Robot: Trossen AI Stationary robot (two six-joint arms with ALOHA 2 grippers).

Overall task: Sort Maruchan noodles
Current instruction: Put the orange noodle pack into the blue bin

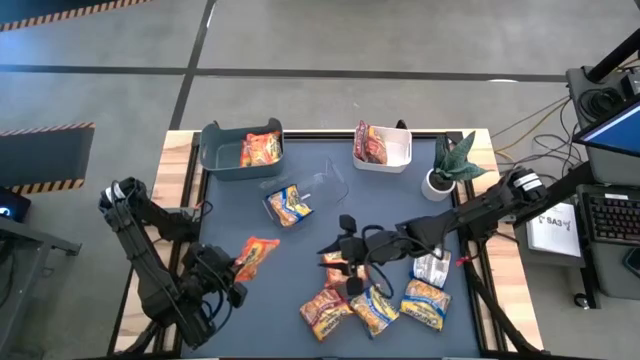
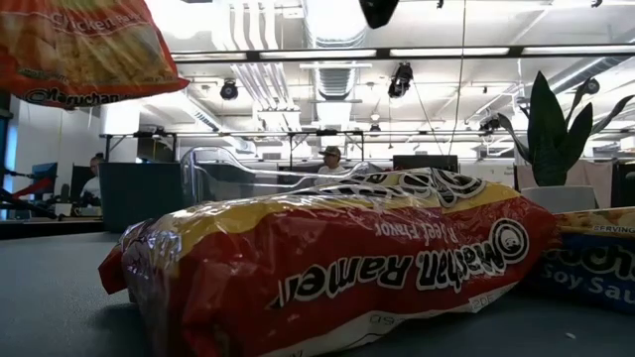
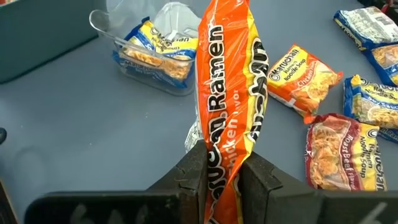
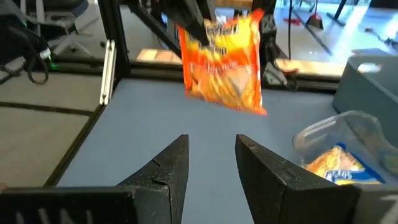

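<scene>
My left gripper [image 3: 225, 177] [image 1: 238, 268] is over the table's near left part, shut on an orange Maruchan packet [image 3: 230, 81] [image 1: 257, 254], also seen in the air in the right wrist view [image 4: 224, 62] and the low view [image 2: 79, 45]. My right gripper [image 4: 211, 162] [image 1: 340, 250] hovers open near the table's middle, by another orange packet [image 1: 335, 265] lying flat. Dark red [image 1: 325, 312] [image 2: 337, 268] and blue-yellow packets [image 1: 372, 310] [image 1: 425, 305] lie flat near the front edge. My left gripper pinches the orange packet between its two fingers [image 3: 193, 171] near one short end [image 3: 227, 155], which runs back between them. The packet is lifted clear of the table and stretches out beyond the fingertips, slightly creased along its length.
A grey bin [image 1: 215, 160] at the far left holds an orange packet, a white bin [image 1: 400, 160] at the far middle holds a dark red one, and a clear bin [image 1: 330, 180] holds a blue-yellow one. A potted plant [image 1: 450, 165] stands at the far right. A pale packet [image 1: 432, 268] lies under the right arm.
</scene>
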